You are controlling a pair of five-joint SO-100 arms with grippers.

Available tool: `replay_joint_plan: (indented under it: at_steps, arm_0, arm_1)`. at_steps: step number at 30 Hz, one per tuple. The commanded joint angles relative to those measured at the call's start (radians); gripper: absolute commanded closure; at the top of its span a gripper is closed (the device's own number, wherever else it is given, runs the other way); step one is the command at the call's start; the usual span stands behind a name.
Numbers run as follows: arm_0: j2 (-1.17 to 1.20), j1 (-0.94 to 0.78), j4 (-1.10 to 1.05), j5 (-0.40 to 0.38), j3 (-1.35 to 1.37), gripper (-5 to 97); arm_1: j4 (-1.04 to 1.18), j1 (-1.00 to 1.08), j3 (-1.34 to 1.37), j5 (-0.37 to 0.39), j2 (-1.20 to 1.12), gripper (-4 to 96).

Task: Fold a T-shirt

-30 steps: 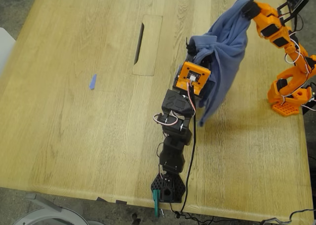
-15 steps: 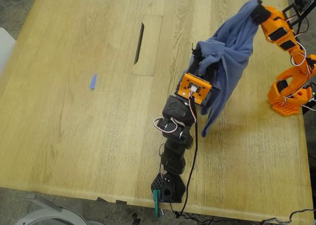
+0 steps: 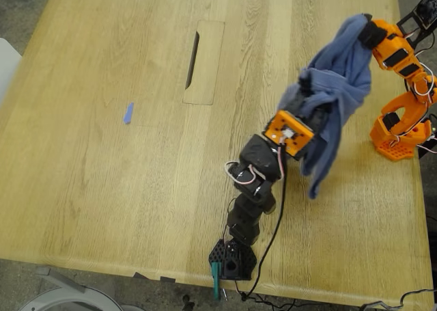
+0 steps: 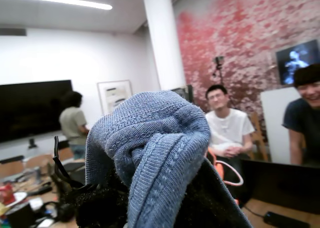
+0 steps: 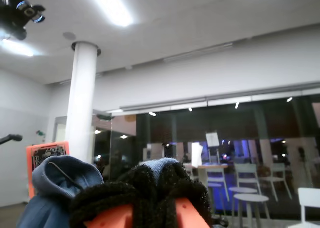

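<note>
T-shirt (image 3: 338,85) hanging bunched between both arms, clear of the counter (image 3: 102,188). First gripper (image 4: 150,198) and second gripper (image 5: 155,188) jaws both clamped on cloth. Soft, limp, light; best regripped at shoulder seams.

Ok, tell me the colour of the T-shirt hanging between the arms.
Slate blue. The T-shirt shows best in the exterior view.

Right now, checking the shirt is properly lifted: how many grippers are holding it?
2. My first gripper pinches the T-shirt mid-table in the exterior view; my second gripper clamps its upper end near that view's right edge. The cloth hangs between them.
</note>
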Motion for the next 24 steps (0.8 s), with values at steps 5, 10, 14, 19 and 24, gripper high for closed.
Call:
replay_joint_plan:
  at_steps: [5, 10, 14, 19, 24]
  arm_0:
    - [-0.02, 0.08, 0.061, -0.006, -0.04, 92]
    - [-0.002, 0.08, 0.133, -0.012, -0.04, 92]
    - [0.025, 0.017, 0.229, -0.031, -0.041, 92]
    - [0.049, -0.06, 0.39, -0.072, -0.041, 92]
    - [0.092, -0.169, 0.551, -0.094, -0.041, 92]
  arm_1:
    - [0.063, -0.044, 0.012, -0.003, 0.057, 91.1]
    - [0.038, -0.028, 0.235, 0.005, 0.189, 91.1]
    - [0.009, -0.003, 0.388, 0.015, 0.272, 91.1]
    - [-0.009, 0.034, 0.436, 0.028, 0.281, 91.1]
    - [0.023, 0.086, 0.449, 0.034, 0.296, 91.1]
